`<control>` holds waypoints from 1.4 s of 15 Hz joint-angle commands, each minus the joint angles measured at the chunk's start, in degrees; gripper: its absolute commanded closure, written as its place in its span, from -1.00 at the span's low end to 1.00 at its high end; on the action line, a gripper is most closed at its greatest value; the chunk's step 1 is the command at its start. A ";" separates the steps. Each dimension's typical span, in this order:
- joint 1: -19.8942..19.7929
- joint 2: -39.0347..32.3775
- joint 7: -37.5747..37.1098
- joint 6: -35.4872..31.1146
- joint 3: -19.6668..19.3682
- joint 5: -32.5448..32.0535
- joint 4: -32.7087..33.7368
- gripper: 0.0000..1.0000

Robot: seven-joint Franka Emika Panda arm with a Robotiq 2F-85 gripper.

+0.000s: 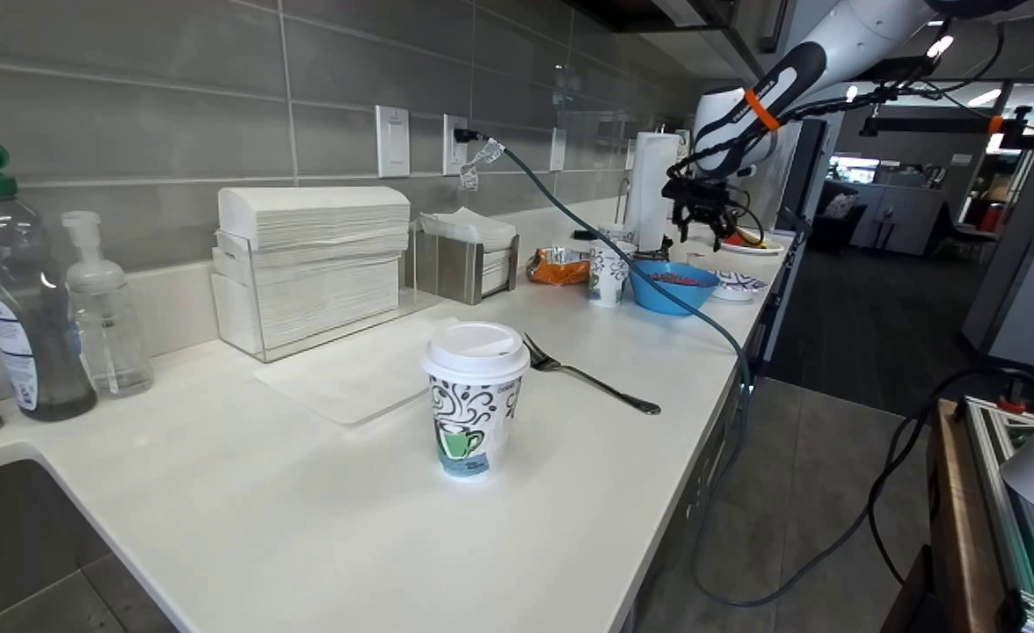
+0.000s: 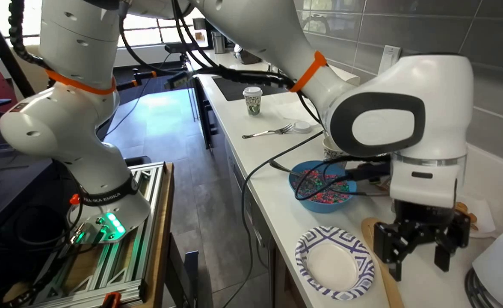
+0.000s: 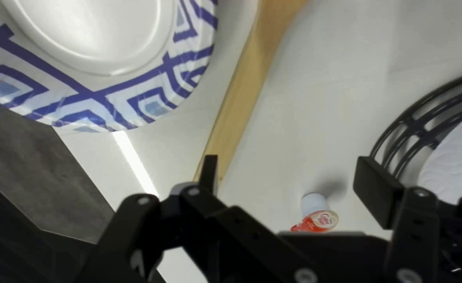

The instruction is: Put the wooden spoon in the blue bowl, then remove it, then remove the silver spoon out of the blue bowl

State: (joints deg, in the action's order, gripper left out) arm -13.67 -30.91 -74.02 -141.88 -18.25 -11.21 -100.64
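The wooden spoon (image 2: 384,269) lies on the white counter beside the patterned paper plate. It also crosses the wrist view (image 3: 246,86). The blue bowl (image 2: 323,207) stands on the counter, holding many small pink and green pieces; it also shows in an exterior view (image 1: 658,299). The silver spoon (image 2: 280,167) leans in the bowl with its handle over the rim; its head is not clearly seen. My gripper (image 2: 420,267) is open and empty above the counter. In the wrist view the gripper (image 3: 286,184) has its left finger over the wooden spoon's lower end.
The paper plate (image 3: 77,92) lies beside the wooden spoon. A creamer cup (image 3: 313,214) stands between the fingers' lines. A paper towel roll (image 3: 459,169) on a black wire base is at the right. A paper cup (image 1: 605,272), a fork (image 1: 600,382) and a cable (image 2: 273,156) are nearby.
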 commanded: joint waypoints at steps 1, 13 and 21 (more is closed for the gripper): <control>1.32 12.83 10.75 -1.99 2.03 2.13 -12.84 -1.00; 1.21 32.69 36.34 6.19 5.95 12.46 -26.04 -1.00; 4.23 31.07 53.35 11.84 8.59 28.21 -29.21 -1.00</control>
State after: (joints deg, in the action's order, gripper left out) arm -10.84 1.23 -27.50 -133.04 -10.86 10.65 -129.04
